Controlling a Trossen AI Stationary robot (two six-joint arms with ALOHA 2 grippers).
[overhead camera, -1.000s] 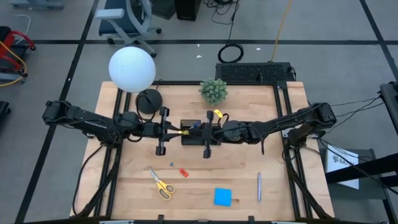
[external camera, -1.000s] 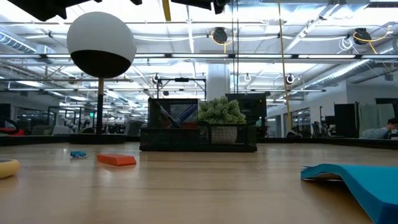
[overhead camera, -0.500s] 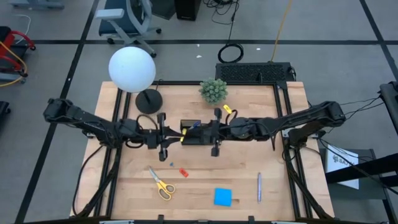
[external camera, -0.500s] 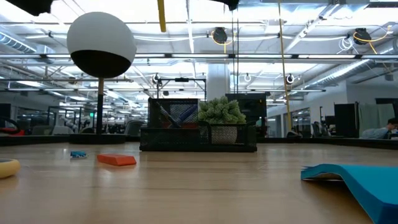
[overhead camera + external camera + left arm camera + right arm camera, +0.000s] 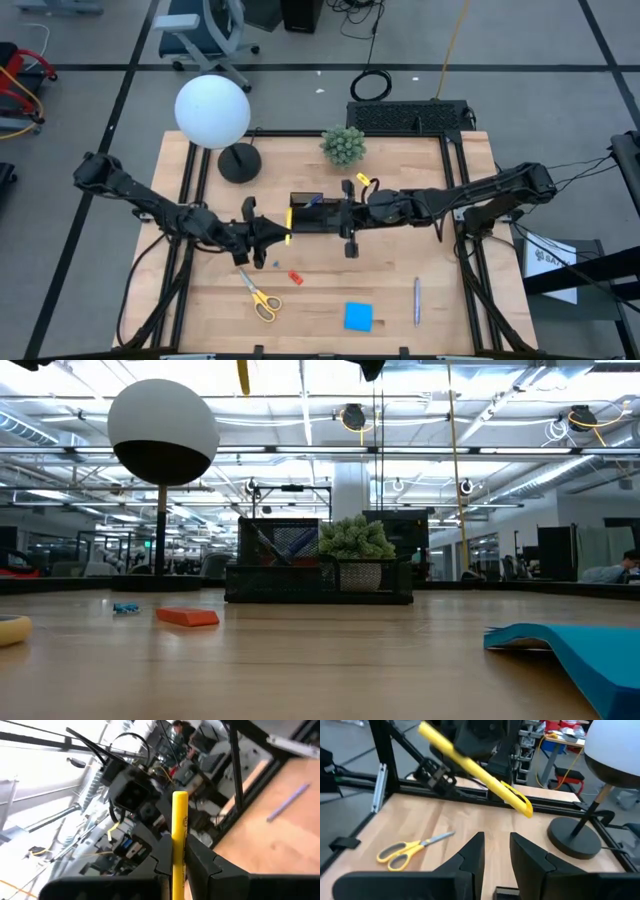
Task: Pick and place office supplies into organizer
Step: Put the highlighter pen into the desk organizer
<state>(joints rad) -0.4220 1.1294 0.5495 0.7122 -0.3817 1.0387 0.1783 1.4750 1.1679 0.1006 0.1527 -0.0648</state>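
Observation:
My left gripper (image 5: 282,233) hangs above the table just near and left of the black organizer (image 5: 303,202), shut on a yellow pen (image 5: 289,222). In the low view the pen's lower end (image 5: 243,375) shows high over the table. My right gripper (image 5: 492,851) stands open and empty over the organizer's right part, pointing left. On the near part of the table lie the yellow-handled scissors (image 5: 260,297), a blue note pad (image 5: 358,316), a blue-grey pen (image 5: 417,300), a red piece (image 5: 295,277) and a blue piece (image 5: 275,265). My left gripper pinches the yellow pen's barrel (image 5: 177,851) between its two fingers, which lie across the pen. One end of the pen (image 5: 180,800) sticks out well beyond the fingers. The pen is lifted clear of the table and stands steeply tilted.
A lamp with a white globe (image 5: 212,110) and round black base (image 5: 238,163) stands at the far left. A green spiky plant ball (image 5: 344,145) sits behind the organizer. Bare wood lies between the scattered supplies along the near edge.
My left gripper has drawn away from the organizer toward the table's near edge, rolling its wrist, so the yellow pen has swung from lying level to standing steeply. My right gripper has pulled back slightly toward the right.

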